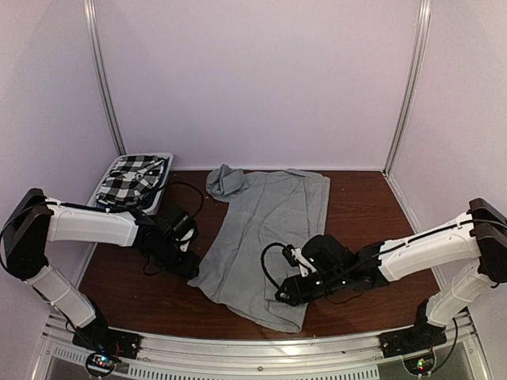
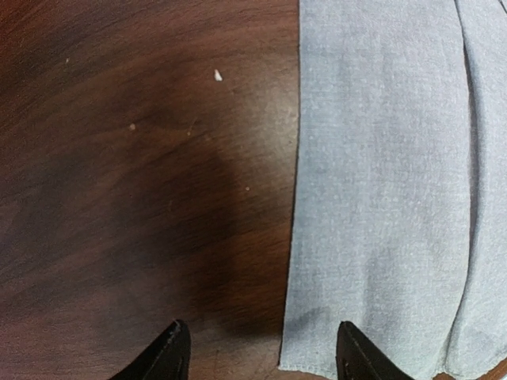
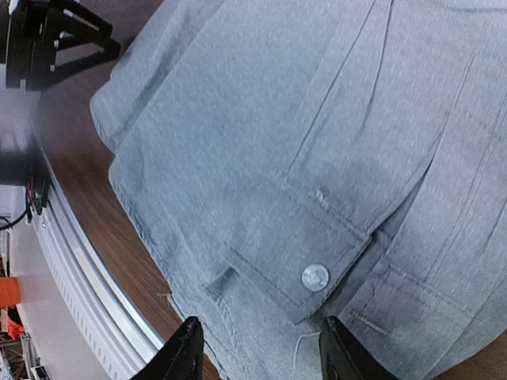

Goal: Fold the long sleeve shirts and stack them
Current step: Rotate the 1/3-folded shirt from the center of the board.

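Closest in, silver metal rail (image 1: 261, 348) along the near edge, with both arm bases bolted to it. Just beyond, right gripper (image 1: 287, 294) sits low over the near hem of the plain light grey long sleeve shirt (image 1: 269, 222). On its wrist view I read the black fingers (image 3: 184, 352) as apart with nothing pinched, a buttoned cuff (image 3: 305, 237) and pale round button (image 3: 314, 277) lying under them. Next, left gripper (image 1: 188, 267) at the shirt's left edge, jaws released as well: one finger over bare dark brown wooden table (image 2: 119, 198), the other over the cloth edge. Grey shirt lies lengthwise mid-table, collar end bunched at the far side. Far left corner: black-and-white checked shirt (image 1: 131, 180) heaped in a white slatted plastic basket (image 1: 155, 157).
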